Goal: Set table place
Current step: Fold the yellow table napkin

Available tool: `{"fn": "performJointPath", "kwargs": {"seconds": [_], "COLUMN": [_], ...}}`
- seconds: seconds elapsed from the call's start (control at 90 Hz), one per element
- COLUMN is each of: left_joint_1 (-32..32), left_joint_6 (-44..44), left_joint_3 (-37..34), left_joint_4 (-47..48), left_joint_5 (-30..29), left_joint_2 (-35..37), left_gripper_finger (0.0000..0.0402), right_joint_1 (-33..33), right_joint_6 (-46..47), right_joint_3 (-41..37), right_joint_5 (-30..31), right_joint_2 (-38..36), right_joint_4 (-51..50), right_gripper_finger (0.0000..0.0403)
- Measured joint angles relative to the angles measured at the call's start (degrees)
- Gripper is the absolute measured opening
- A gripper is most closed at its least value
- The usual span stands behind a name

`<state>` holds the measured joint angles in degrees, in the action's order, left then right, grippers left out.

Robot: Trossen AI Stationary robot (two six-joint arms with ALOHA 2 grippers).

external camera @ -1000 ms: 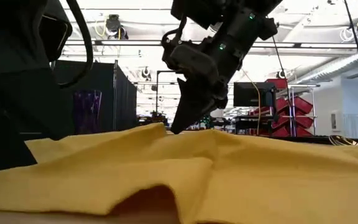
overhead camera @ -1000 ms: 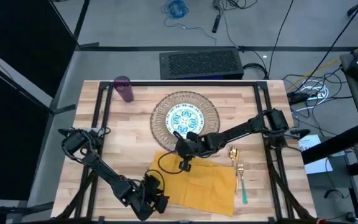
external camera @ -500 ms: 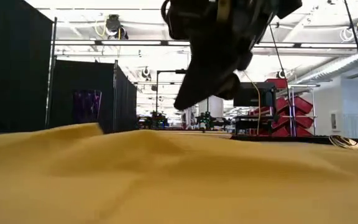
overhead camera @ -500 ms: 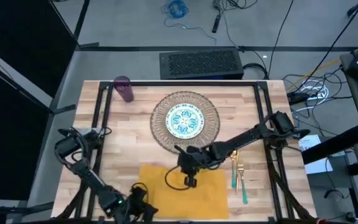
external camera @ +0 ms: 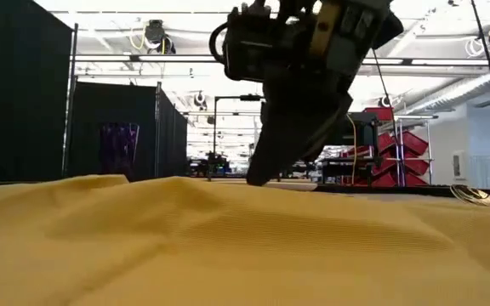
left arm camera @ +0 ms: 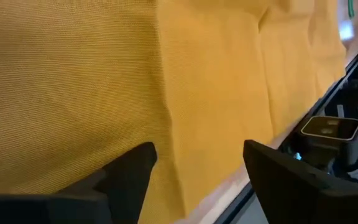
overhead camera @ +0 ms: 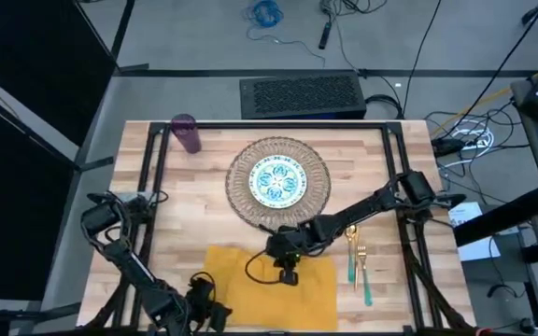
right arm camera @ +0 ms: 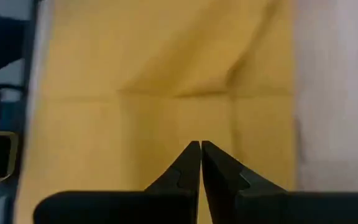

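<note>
Two grippers at napkin [overhead camera: 271, 286], near table's [overhead camera: 194, 201] front edge: right gripper [overhead camera: 287, 276] fingers pressed together on cloth; left gripper [overhead camera: 205, 310] fingers spread. Step: flattening napkin; next, likely placing cutlery [overhead camera: 357, 264].

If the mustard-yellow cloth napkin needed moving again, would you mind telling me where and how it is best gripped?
The mustard-yellow cloth napkin lies nearly flat on the light wooden table, so its middle gives the fingers nothing to close on. I would likely pinch a corner or the edge nearest the round ridged glass plate, coming down from above. The right gripper hangs over it, shut.
</note>
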<state>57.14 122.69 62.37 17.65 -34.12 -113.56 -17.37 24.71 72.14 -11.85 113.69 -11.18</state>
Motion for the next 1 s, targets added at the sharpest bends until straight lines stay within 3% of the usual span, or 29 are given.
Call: {"fn": "performJointPath", "kwargs": {"seconds": [0.467,0.656,1.0], "left_joint_1": [-1.02,-0.38,2.41], "left_joint_6": [-0.11,-0.05,1.35], "left_joint_3": [-0.04,-0.07,-0.13], "left_joint_4": [3.06,3.05,4.26], "left_joint_5": [-1.87,-1.90,-1.76], "left_joint_2": [0.00,0.00,-0.02], "left_gripper_finger": [0.0244,0.0244,0.0244], "right_joint_1": [2.80,3.24,2.91], "right_joint_6": [-1.39,1.41,5.60], "right_joint_3": [0.18,0.31,0.28], "right_joint_5": [-4.11,6.26,14.88], "right_joint_2": [4.88,4.61,2.83], "right_joint_4": [0.17,-0.21,-9.58], "right_gripper_finger": [0.0000,0.0000,0.0000]}}
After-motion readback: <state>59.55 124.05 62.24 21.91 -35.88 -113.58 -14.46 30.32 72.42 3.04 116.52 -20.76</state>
